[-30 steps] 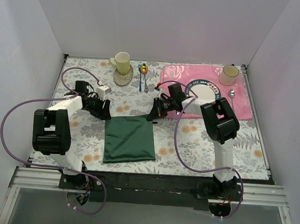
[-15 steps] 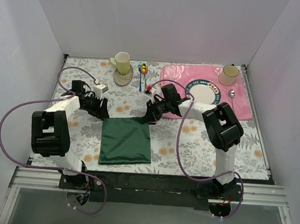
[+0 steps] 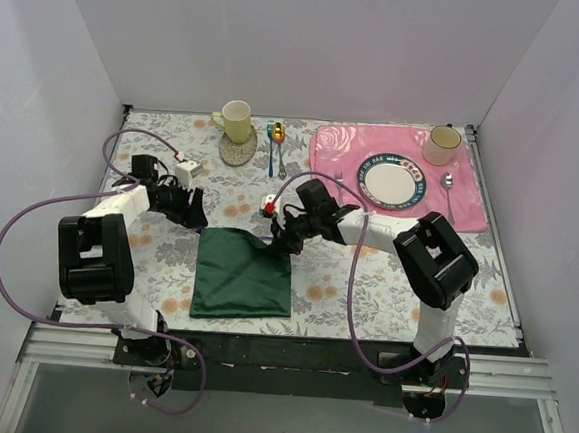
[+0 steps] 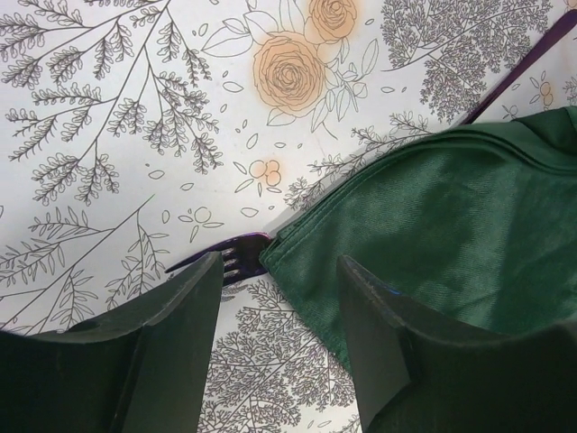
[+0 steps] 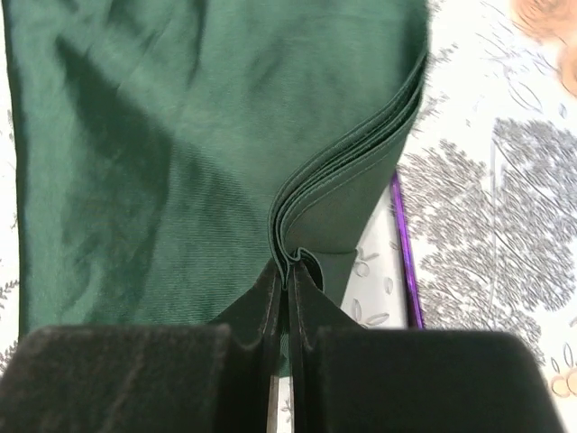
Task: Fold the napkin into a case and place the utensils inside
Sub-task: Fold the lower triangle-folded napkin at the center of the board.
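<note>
The dark green napkin (image 3: 243, 275) lies folded into a flat rectangle on the flowered tablecloth. My right gripper (image 3: 279, 236) (image 5: 288, 263) is shut on the stacked layers of its far right edge (image 5: 347, 185) and holds them slightly raised. My left gripper (image 3: 196, 221) (image 4: 279, 271) is open at the far left corner (image 4: 297, 248), low over the table. The purple fork's tines (image 4: 225, 259) poke out from under that corner, by the left finger (image 4: 171, 334). A purple handle (image 4: 527, 59) (image 5: 406, 253) shows along the napkin's far edge. I cannot tell which utensil it belongs to.
A yellow-green mug (image 3: 236, 120) stands on a round coaster (image 3: 237, 151) at the back. Blue and gold spoons (image 3: 275, 143) lie beside it. The pink placemat (image 3: 335, 150) at the back right carries a plate (image 3: 390, 180), a cup (image 3: 442, 143) and a silver spoon (image 3: 448, 187).
The right gripper has moved left and towards me with the napkin's far right edge. The napkin has slid a little left. The left gripper shifted slightly left.
</note>
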Motion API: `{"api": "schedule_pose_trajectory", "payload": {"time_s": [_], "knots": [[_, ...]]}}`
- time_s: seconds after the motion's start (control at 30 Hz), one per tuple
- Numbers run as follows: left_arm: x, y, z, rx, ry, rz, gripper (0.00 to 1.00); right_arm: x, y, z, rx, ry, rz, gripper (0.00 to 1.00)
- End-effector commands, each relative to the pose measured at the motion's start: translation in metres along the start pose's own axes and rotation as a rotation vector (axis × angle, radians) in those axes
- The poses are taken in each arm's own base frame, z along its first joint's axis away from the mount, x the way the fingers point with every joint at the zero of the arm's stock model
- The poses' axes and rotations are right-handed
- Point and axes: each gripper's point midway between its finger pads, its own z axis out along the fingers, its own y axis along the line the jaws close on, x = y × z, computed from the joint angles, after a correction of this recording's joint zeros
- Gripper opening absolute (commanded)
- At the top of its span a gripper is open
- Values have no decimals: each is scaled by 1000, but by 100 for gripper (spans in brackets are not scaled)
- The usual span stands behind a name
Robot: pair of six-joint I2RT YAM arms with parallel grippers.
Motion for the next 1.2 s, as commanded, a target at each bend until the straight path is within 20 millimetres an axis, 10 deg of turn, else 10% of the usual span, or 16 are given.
{"api": "schedule_pose_trajectory", "payload": {"time_s": [0.0,0.73,1.17], "knots": [[-17,-5,-16,-7,-71,59,53,-20,10,-5,16,-33,-229,1],[-1,-44,-32,171,-87,415,55,22,60,-1,-60,50,-904,1],[18,-60,-26,253,11,636,52,3,75,-15,-86,-11,-1019,1]]}}
